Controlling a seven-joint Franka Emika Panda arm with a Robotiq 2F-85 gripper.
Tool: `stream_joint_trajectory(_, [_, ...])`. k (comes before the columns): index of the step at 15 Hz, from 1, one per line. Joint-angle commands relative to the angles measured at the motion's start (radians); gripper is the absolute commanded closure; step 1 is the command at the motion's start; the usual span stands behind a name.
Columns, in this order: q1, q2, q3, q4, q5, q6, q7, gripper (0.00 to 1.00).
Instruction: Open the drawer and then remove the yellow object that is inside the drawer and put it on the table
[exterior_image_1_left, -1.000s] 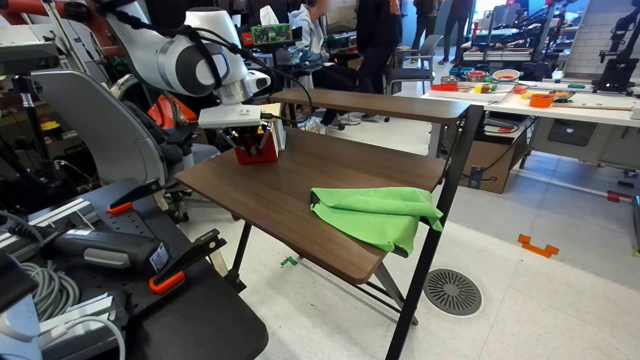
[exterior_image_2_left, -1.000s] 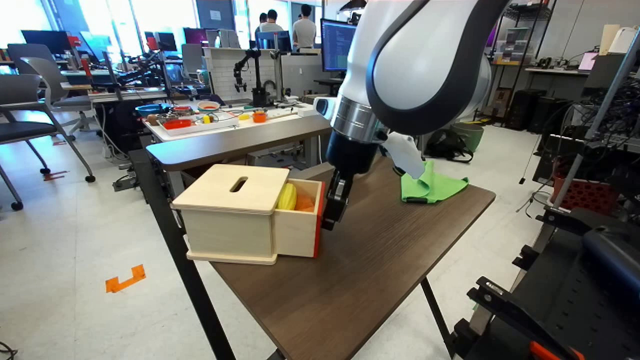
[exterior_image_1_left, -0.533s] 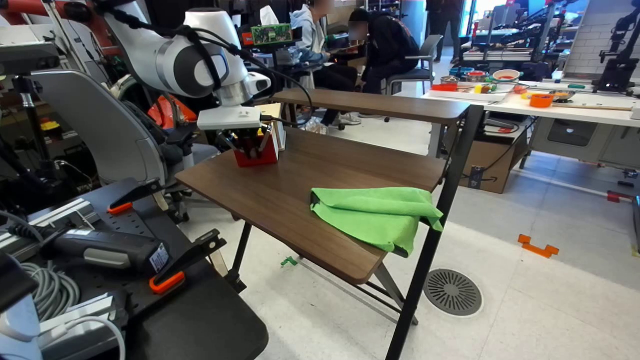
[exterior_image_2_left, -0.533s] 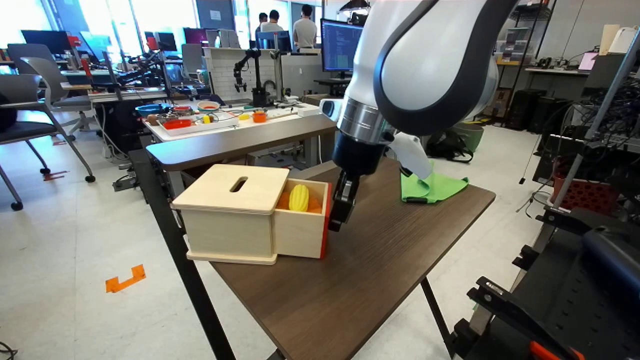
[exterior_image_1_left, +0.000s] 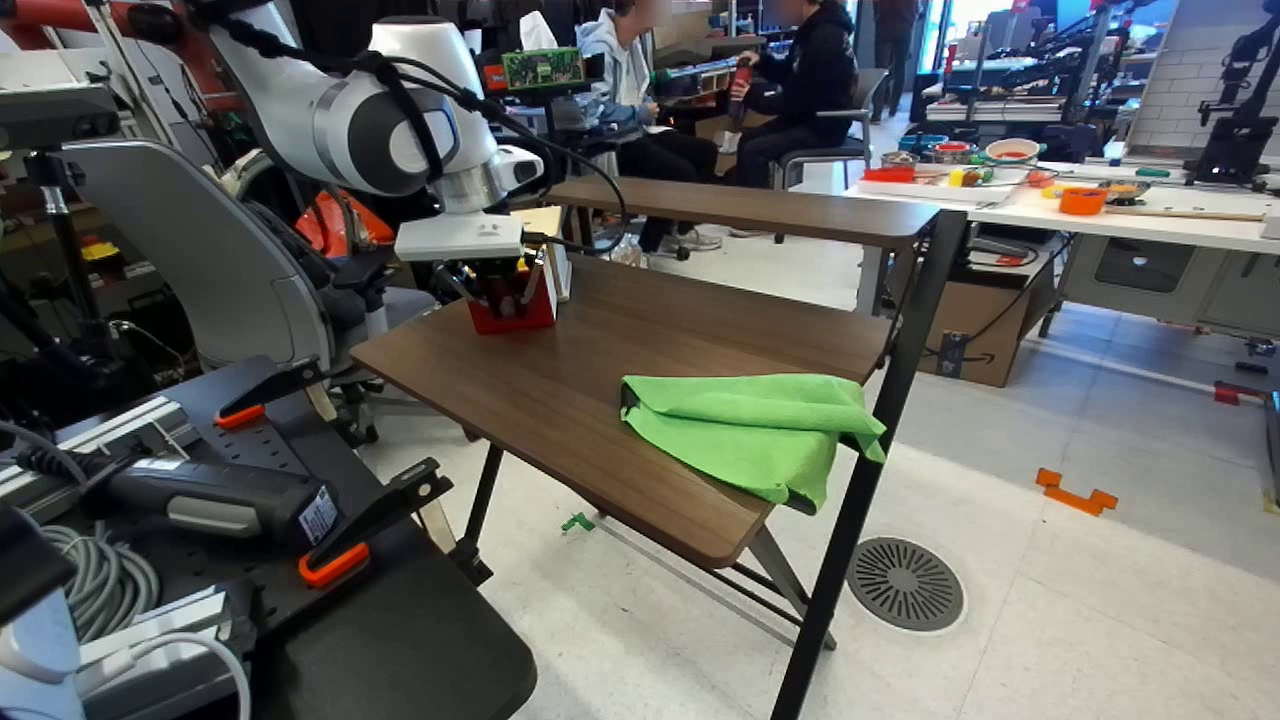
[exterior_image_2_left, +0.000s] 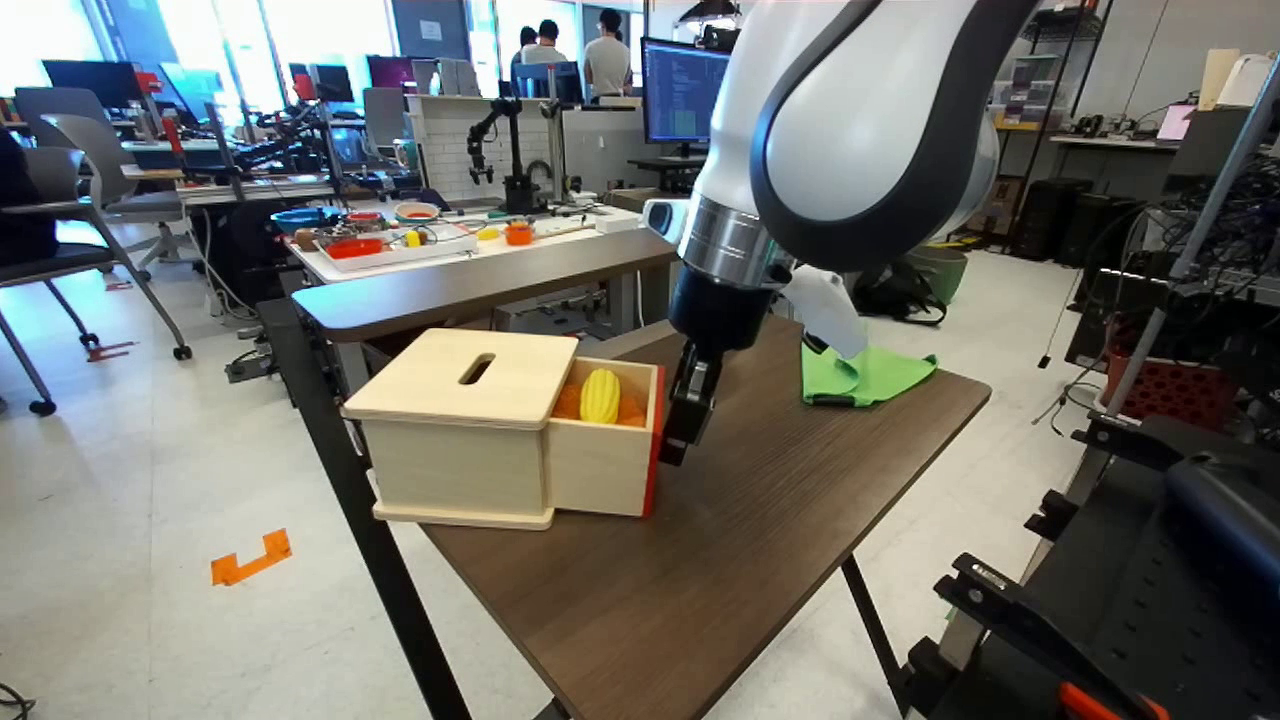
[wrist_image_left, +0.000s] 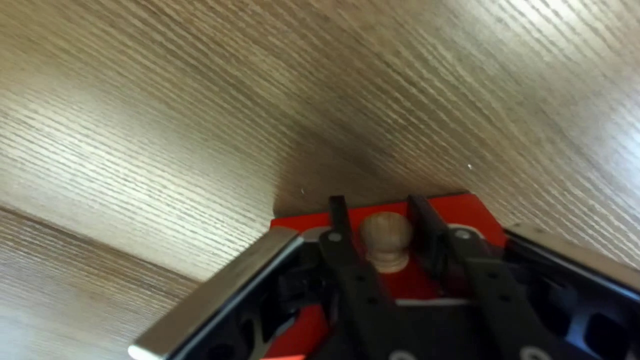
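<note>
The drawer (exterior_image_2_left: 600, 472) is a pale wooden box with a red front (exterior_image_1_left: 520, 316), pulled partly out of a pale wooden case (exterior_image_2_left: 455, 465). The yellow object (exterior_image_2_left: 600, 396) lies ridged and oblong inside it, on something orange. My gripper (exterior_image_2_left: 674, 458) points down at the red front. In the wrist view my gripper (wrist_image_left: 376, 201) has a finger on each side of the round wooden knob (wrist_image_left: 386, 234). Red shows between the left finger and the knob; contact on the right is unclear. The table (exterior_image_2_left: 770, 520) is dark brown wood.
The case's lid (exterior_image_2_left: 470, 375) overhangs the drawer's back end. A green cloth (exterior_image_1_left: 750, 430) lies at the table's far end from the drawer. A raised shelf (exterior_image_1_left: 740, 212) runs along the table's back. A black cart (exterior_image_1_left: 400, 600) stands near the table.
The drawer has slid further out of the case, with my gripper moving along with it. The yellow object has come out from beside the lid. Over the last half second almost nothing moved.
</note>
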Motion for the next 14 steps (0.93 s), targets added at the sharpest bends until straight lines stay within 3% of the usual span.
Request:
stream_joint_trajectory(1, [-0.014, -0.037, -0.008, -0.023, -0.031, -0.034, 0.033, 0.33])
stream_joint_trajectory(4, [0.001, -0.064, -0.030, -0.048, -0.028, -0.042, 0.061, 0.10])
stream_joint_trajectory(6, [0.017, -0.100, -0.046, -0.085, -0.028, -0.039, 0.090, 0.00])
stream_joint_trajectory(10, [0.078, -0.199, -0.098, -0.173, -0.024, -0.048, 0.190, 0.00])
stream_joint_trajectory(14, [0.229, -0.266, -0.247, -0.201, -0.022, -0.016, 0.440, 0.00])
